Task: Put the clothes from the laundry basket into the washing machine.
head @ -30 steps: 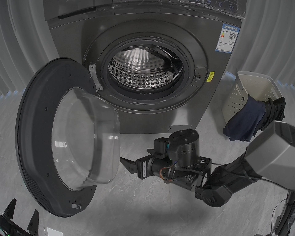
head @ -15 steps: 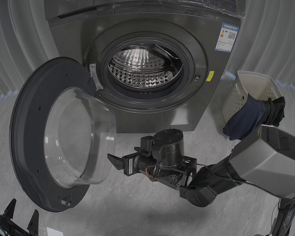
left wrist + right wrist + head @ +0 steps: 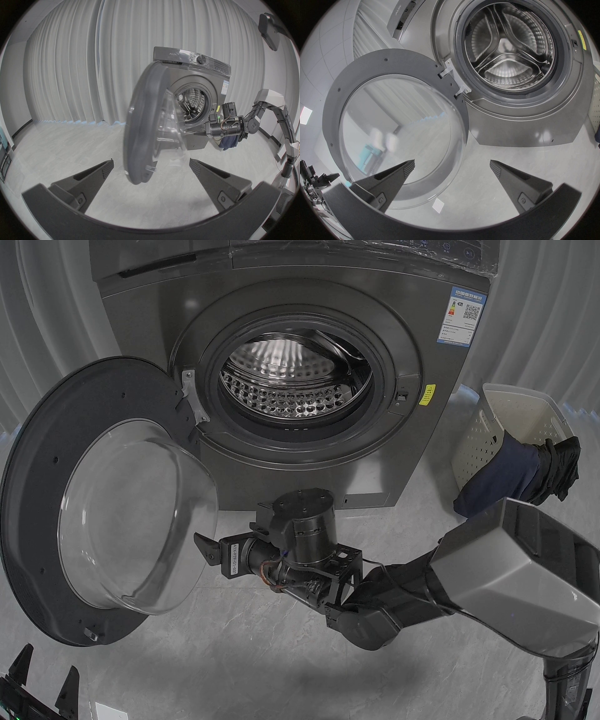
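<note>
Grey glass-windowed door is hanging open left of the dark washing machine, its steel drum empty. Both claws, left gripper and right gripper, are gaping wide before it, holding nothing. Navy and black clothes are draping the white perforated laundry basket to its right: loading seemingly unstarted.

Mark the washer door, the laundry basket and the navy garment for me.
washer door (image 3: 37, 502), head view, on its dark outer ring
laundry basket (image 3: 531, 415), head view, on its pale inner wall
navy garment (image 3: 500, 480), head view, on the fold draped over the basket rim
</note>
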Controlling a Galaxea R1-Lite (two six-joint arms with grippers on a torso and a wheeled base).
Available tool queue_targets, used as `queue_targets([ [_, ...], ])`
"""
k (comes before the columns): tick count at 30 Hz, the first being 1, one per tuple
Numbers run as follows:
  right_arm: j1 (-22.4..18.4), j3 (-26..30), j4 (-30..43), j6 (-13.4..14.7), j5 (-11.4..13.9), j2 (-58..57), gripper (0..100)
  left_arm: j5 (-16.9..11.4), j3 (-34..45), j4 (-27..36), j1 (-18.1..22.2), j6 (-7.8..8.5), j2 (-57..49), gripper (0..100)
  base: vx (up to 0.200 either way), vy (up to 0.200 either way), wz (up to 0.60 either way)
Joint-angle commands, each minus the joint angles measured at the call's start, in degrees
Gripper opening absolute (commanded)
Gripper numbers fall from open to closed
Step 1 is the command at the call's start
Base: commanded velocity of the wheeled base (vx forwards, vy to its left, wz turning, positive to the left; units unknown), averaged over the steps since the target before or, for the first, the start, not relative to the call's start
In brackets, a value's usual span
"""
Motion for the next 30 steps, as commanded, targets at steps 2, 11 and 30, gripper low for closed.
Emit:
queue_targets([
  [2,-0.37,-1.27,0.51,-0.03,-0.19,0.83,100,-0.08,0.92,-0.01,0.0,0.07,-0.6,100,0.0,0.0,0.0],
  [11,2.45,-11.03,1.82,0.59,-0.1,7.77,100,-0.08,0.92,-0.01,0.0,0.07,-0.6,100,0.0,0.0,0.0],
  [30,-3.62,12.09,4.29,-0.82,-3.36,-20.97,100,-0.08,0.84,-0.01,0.0,0.16,-0.51,100,0.0,0.0,0.0],
])
